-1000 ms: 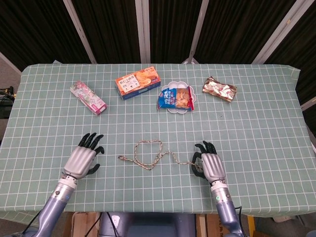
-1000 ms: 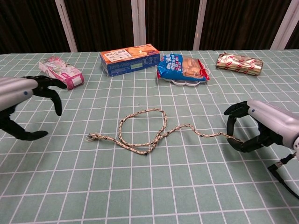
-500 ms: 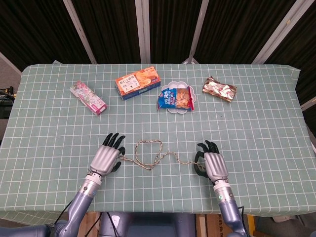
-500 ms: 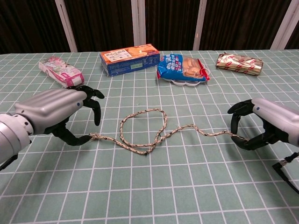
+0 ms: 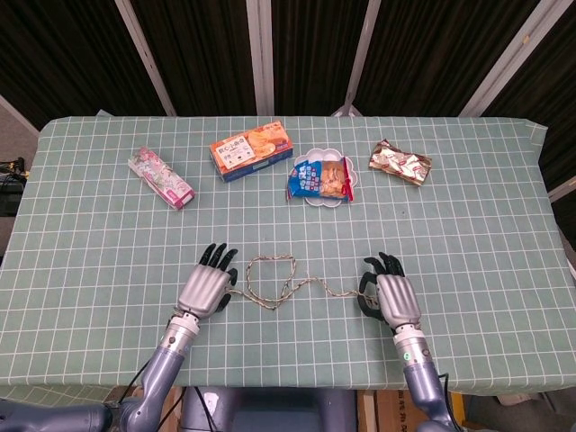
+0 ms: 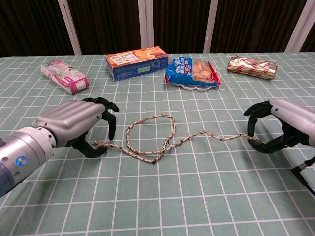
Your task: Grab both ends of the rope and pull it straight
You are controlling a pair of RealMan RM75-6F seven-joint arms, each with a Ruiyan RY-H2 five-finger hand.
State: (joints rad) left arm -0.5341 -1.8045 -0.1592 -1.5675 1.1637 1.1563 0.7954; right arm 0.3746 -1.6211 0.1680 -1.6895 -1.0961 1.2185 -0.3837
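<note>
On the counter [image 5: 468, 225], near the front edge: rope [image 5: 286, 281] between left hand [image 5: 205, 290] and right hand [image 5: 394, 298]. Toward the back edge, left to right: tissue pack [image 5: 161, 177], biscuit box [image 5: 252, 150], snack bag [image 5: 320, 179] on plate [image 5: 317, 157], foil packet [image 5: 400, 162].

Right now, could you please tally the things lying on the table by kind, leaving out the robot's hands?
Rope: 1
Boxes: 2, orange and blue box, pink box
Snack packets: 2, blue and orange packet, gold packet
Plate: 1
Total: 6
</note>
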